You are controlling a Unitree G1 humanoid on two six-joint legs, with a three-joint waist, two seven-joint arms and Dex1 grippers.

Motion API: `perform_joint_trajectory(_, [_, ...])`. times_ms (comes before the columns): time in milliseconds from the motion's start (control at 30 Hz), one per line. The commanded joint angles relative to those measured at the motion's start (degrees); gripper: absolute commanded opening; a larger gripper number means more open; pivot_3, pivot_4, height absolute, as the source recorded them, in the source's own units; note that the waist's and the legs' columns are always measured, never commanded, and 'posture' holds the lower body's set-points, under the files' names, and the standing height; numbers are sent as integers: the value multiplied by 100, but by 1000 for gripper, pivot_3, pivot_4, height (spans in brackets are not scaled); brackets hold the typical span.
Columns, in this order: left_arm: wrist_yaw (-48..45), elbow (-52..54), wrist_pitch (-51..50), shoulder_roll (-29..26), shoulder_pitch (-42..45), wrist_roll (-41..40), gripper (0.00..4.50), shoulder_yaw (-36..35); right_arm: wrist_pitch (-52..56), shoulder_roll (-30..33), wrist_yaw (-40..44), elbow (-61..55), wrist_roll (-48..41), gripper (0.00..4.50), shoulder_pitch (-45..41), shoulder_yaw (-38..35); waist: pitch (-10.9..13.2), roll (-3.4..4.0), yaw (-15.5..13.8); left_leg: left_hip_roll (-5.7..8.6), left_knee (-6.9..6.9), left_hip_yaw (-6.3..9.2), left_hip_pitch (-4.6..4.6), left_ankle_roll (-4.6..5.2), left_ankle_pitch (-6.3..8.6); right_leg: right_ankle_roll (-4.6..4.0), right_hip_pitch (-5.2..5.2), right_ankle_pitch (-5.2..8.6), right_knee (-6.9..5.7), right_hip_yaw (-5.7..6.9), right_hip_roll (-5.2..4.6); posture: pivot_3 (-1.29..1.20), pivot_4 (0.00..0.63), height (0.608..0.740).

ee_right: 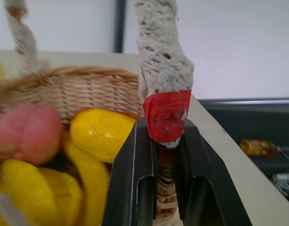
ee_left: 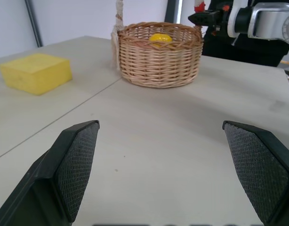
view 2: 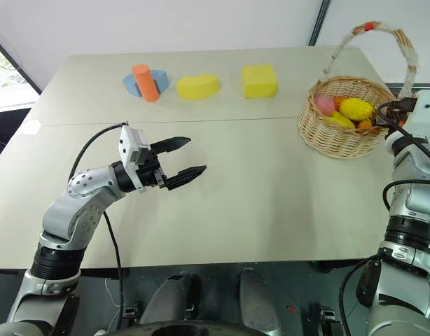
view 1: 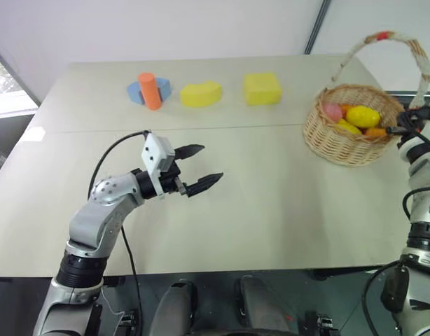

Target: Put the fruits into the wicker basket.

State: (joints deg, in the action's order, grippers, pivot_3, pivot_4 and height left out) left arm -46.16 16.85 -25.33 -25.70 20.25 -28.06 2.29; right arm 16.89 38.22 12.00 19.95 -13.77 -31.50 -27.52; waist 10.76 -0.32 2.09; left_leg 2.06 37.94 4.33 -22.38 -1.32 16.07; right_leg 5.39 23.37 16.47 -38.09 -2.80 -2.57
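Observation:
The wicker basket (view 1: pixel 344 140) stands at the table's right edge, its white-wrapped handle (view 1: pixel 393 38) arching above it. Inside lie the fruits: a pink peach (view 1: pixel 332 110), a yellow lemon (view 1: pixel 363 115), a banana (view 1: pixel 348 127) and an orange mango (view 1: pixel 375 131). My right gripper (view 1: pixel 397 129) is shut on the foot of the handle at the basket's right rim. In the right wrist view its black fingers (ee_right: pixel 130 160) clamp the handle just under the red band (ee_right: pixel 166 115). My left gripper (view 1: pixel 211 162) hovers open and holds nothing over the table's left middle, pointing toward the basket (ee_left: pixel 158 59).
Along the table's far side stand an orange cylinder (view 1: pixel 150 91) on blue blocks, a curved yellow foam block (view 1: pixel 201 94) and a square yellow foam block (view 1: pixel 262 88). The table (view 1: pixel 271 210) ends close to the basket's right side.

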Motion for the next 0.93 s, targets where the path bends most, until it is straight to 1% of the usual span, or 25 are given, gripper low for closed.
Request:
perform_joint_trajectory(33, [-46,47,167,-18,39,16,4500,-38,-177,192,16,-356,-49,1334,-4,-152,0,0,1,0,0,1,0,0,0,0,0,0,0,0,0,0,150,740])
perform_joint_trajectory(67, [-45,45,169,-20,34,15,4500,-42,-177,207,13,-486,-43,1905,68,-169,0,0,-1,0,0,1,0,0,0,0,0,0,0,0,0,0,150,740])
perform_joint_trajectory(167, [-9,19,193,-47,-2,45,4500,-75,-179,232,-118,-995,-59,3343,323,-372,0,0,-10,1,1,3,-1,0,0,0,-1,0,0,-1,-1,0,150,740])
perform_joint_trajectory(233, [40,-64,227,-86,-26,68,4500,-158,-126,219,-139,-1354,-155,3343,535,-564,0,0,-23,2,1,3,-1,0,0,0,-1,0,1,-2,-3,0,150,740])
perform_joint_trajectory(333, [108,-315,339,-211,-83,204,4500,-323,-24,165,76,-1873,-411,3343,998,-836,0,0,-46,2,1,4,-1,0,0,1,-2,0,1,-2,-3,0,150,740])
perform_joint_trajectory(433, [260,-587,422,-447,-342,420,4500,-626,-14,165,1395,-2760,-936,3343,2080,-519,-3,0,-76,1,0,9,3,3,2,1,-8,0,2,0,0,0,150,740])
perform_joint_trajectory(533, [382,-737,491,-552,-525,458,4500,-847,220,196,2225,-3566,-1458,3343,2581,3,-1,4,-50,-7,-7,10,6,7,4,-1,-6,2,4,-1,6,0,150,740])
perform_joint_trajectory(600, [438,-788,513,-579,-623,470,4500,-926,379,216,2526,-3841,-1604,3343,2676,372,0,4,-24,-4,-4,7,6,7,4,2,-7,0,3,-1,-1,0,150,740])
perform_joint_trajectory(667, [533,-815,510,-586,-714,499,4500,-1002,436,246,2753,-3901,-1461,3343,2691,854,-2,1,-40,-3,5,10,9,5,3,8,-17,-3,4,1,-5,0,150,740])
perform_joint_trajectory(733, [638,-776,469,-543,-768,439,4500,-1091,365,218,2794,-3767,-1224,3343,2593,1204,-2,-4,-77,-2,6,12,15,5,3,8,-25,-3,6,2,-6,0,150,740])
perform_joint_trajectory(933, [782,-563,349,-533,-975,347,4500,-1192,207,112,2894,-3355,-972,3343,2227,1643,-2,-4,-142,3,4,12,0,5,4,7,-8,-3,10,3,-13,0,150,740])
